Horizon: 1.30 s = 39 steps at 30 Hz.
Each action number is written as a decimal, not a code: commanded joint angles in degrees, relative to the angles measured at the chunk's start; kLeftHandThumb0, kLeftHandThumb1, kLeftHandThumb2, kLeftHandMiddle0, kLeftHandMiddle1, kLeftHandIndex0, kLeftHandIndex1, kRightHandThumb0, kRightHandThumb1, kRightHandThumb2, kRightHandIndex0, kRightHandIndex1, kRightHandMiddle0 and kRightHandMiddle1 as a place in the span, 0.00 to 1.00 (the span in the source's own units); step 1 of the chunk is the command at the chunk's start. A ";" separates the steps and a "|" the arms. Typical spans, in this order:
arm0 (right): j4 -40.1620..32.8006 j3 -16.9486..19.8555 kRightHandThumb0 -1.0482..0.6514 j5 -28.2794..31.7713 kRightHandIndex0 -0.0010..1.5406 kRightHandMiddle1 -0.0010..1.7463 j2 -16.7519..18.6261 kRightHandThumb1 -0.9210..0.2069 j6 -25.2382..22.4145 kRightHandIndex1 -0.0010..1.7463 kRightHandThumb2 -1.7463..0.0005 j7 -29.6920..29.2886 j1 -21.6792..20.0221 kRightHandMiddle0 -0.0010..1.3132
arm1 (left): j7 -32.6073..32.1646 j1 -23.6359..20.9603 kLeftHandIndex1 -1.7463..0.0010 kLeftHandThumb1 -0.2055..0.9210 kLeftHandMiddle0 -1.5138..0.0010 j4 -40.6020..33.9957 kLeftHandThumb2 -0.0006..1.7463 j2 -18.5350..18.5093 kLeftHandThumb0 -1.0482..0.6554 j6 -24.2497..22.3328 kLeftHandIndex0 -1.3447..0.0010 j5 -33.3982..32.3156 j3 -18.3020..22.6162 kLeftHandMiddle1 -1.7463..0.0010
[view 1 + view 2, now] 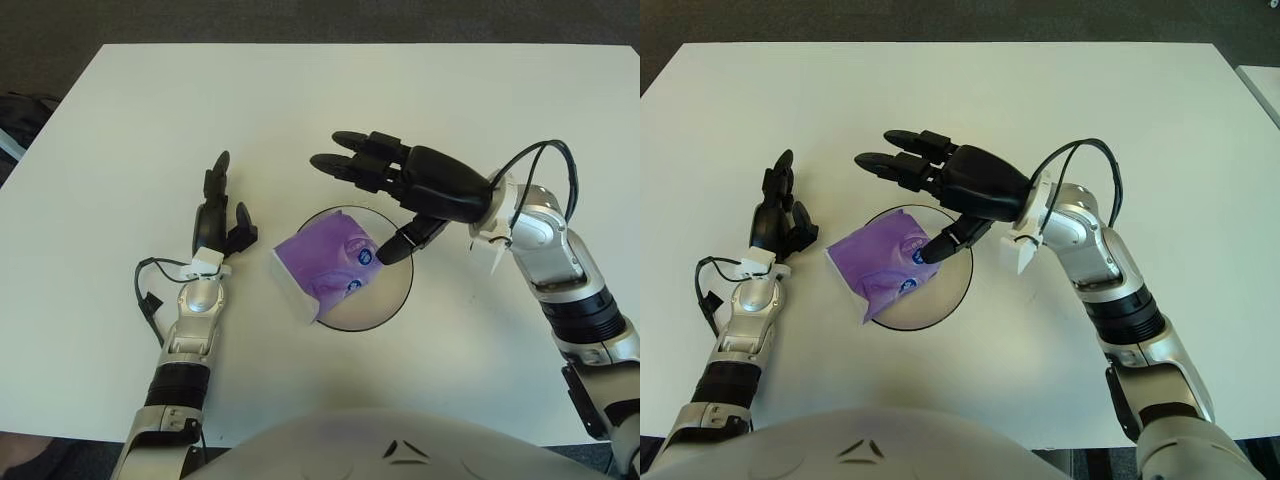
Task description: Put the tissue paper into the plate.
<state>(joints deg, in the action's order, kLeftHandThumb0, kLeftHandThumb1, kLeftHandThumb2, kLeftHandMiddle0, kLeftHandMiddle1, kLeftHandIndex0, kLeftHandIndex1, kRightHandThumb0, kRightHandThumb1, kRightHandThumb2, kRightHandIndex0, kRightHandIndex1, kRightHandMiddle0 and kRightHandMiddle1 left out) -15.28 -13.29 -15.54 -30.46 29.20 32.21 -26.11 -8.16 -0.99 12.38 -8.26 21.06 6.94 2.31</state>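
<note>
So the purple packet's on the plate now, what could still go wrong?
The tissue pack lies across the plate with its left end hanging over the rim, so it might tip or slide out. The right hand is open above it, its thumb tip at or very near the pack, so pulling away could drag the pack along. The left hand shows just left of the overhanging end; a small move could nudge it.
</note>
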 commanded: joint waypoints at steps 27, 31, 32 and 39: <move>23.95 10.23 0.00 4.23 0.00 0.00 11.62 0.00 -16.75 0.00 0.83 -22.49 -4.01 0.00 | -0.65 6.94 0.78 1.00 0.91 6.16 0.59 2.71 0.17 1.06 1.00 -0.05 -0.52 1.00; 27.43 13.48 0.00 6.43 0.00 0.00 15.97 0.00 -12.91 0.00 0.72 -29.81 0.01 0.00 | -0.52 7.43 0.78 1.00 0.91 5.57 0.59 2.81 0.18 1.05 1.00 -0.19 -0.49 1.00; 27.57 13.85 0.01 6.76 0.00 0.00 16.51 0.00 -12.58 0.00 0.68 -30.57 0.87 0.00 | -0.51 7.57 0.78 1.00 0.91 5.41 0.59 2.82 0.18 1.06 1.00 -0.20 -0.49 1.00; 28.51 15.22 0.09 13.17 0.00 0.00 25.34 0.00 -11.01 0.00 0.53 -33.94 9.47 0.00 | -0.18 8.52 0.76 1.00 0.91 4.58 0.59 2.60 0.18 1.22 1.00 -0.31 -0.32 1.00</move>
<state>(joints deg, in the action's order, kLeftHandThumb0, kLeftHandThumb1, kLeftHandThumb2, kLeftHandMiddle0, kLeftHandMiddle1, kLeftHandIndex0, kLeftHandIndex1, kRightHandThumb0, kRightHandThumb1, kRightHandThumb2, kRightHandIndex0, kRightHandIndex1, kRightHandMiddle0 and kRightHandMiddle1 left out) 12.17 1.53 -5.06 -8.95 17.16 -0.65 -21.26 -8.21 -0.10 11.32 -7.65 22.95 5.92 2.97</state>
